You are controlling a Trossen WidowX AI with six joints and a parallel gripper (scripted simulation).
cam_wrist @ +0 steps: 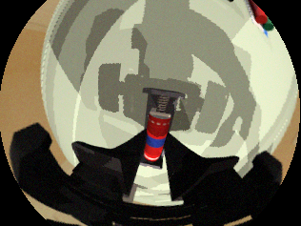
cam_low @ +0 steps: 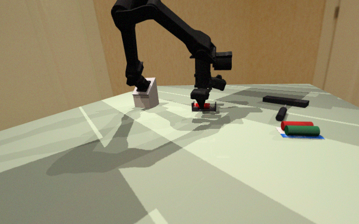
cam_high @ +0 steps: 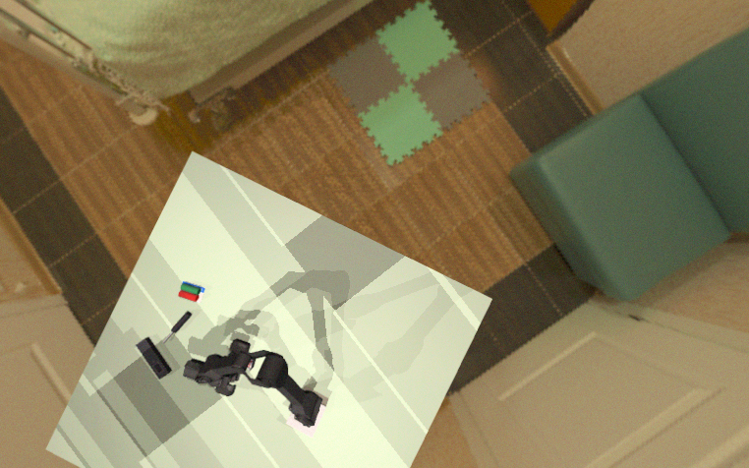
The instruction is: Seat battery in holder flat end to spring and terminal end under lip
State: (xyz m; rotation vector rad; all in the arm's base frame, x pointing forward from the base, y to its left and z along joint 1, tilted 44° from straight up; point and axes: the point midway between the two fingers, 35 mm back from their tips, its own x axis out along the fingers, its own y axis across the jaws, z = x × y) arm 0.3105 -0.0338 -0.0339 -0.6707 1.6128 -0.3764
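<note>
The black holder sits on the table, with its coiled spring showing at the far end in the wrist view. The red battery with a blue band lies along the holder, looking nearly level. Its grey flat end faces the spring; much of the coil is exposed. Its other end is at the near end wall; whether it is under the lip cannot be told. My gripper is shut on the battery, one finger on each side, low in the holder. The arm hides the holder from above.
A red cylinder and a green cylinder lie on a blue and white card. A black-handled screwdriver and a black bar lie nearby. The arm stands on a pale block.
</note>
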